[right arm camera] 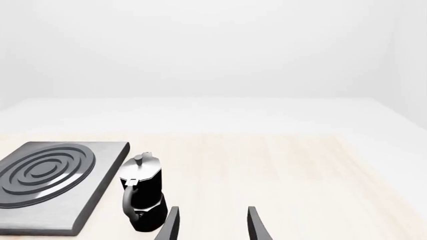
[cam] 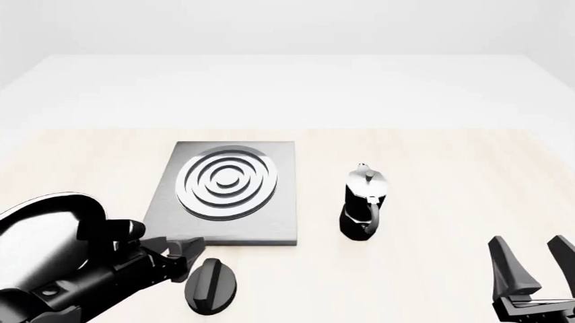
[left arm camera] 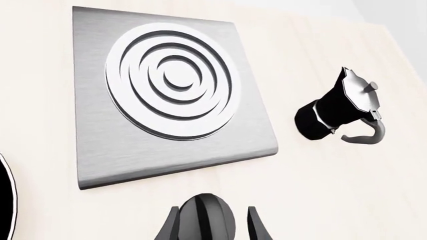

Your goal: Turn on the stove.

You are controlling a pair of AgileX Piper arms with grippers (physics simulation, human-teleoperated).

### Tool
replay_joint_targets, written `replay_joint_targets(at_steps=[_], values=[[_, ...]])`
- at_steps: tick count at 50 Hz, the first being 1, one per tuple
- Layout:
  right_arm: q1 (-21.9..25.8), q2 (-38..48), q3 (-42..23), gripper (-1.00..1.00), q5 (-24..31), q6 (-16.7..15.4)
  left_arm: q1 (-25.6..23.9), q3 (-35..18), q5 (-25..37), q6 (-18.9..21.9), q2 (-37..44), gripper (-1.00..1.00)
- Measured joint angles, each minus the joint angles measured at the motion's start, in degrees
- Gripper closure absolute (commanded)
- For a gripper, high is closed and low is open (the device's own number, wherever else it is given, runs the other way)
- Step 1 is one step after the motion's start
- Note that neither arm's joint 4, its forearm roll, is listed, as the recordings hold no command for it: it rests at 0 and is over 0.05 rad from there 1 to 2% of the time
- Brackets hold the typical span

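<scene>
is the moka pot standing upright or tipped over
Upright. In the front view the moka pot stands on its base on the table, lid knob on top, right of the stove.

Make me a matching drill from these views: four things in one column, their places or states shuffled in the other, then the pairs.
Things:
1. flat dark-grey metal stove slab
2. small black oval ridged knob
3. black-and-silver moka pot
4. right claw

Places or states:
A. open, holding nothing
B. upright, right of the slab
C. carries silver concentric rings
D. between the left claw's fingers

Pairs: 1-C, 2-D, 3-B, 4-A
</scene>
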Motion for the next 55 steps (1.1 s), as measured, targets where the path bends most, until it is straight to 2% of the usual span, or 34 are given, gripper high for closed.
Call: replay_joint_targets(at_steps=[16, 31, 55], values=[[0.01, 0.76, 0.0, -1.0, -0.59, 0.26, -0.08, 2.69, -10.1, -0.94, 8.87, -1.0], [-0.01, 0.72, 0.01, -1.0, -0.57, 0.4, -0.37, 3.64, -15.24, -1.78, 13.92, -1.0], [0.17, 2.4, -0.02, -1.0, -1.75, 0.91, -1.32, 4.01, -25.01, -6.89, 24.92, -1.0]])
